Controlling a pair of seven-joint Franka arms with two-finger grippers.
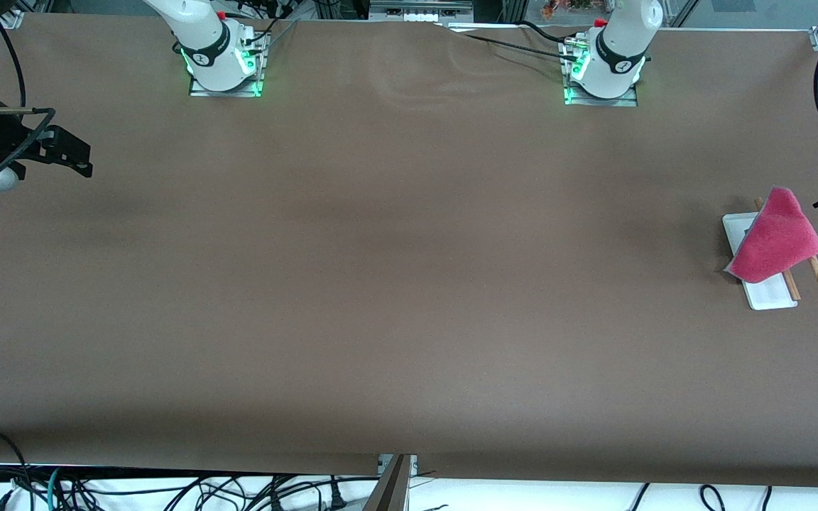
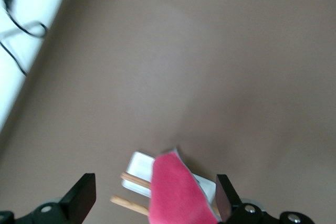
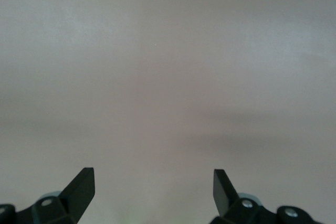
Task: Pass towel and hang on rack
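while no writing is legible, the towel (image 1: 776,238) drapes the rack (image 1: 767,296).

A wide brown table (image 1: 380,284) fills the front view. The rack (image 1: 764,287) stands near the edge at the left arm's end of the table, about midway between the robots' edge and the camera's edge. Its flat white base lies on the surface, and two thin brown rods show past the cloth. The towel (image 1: 777,238) is draped over the rack, pink-red side up, a grey strip showing along one edge. Both arm bases stand along the robots' edge, lit green, with the arms rising out of sight. Cables (image 1: 167,490) trail along the camera's edge.
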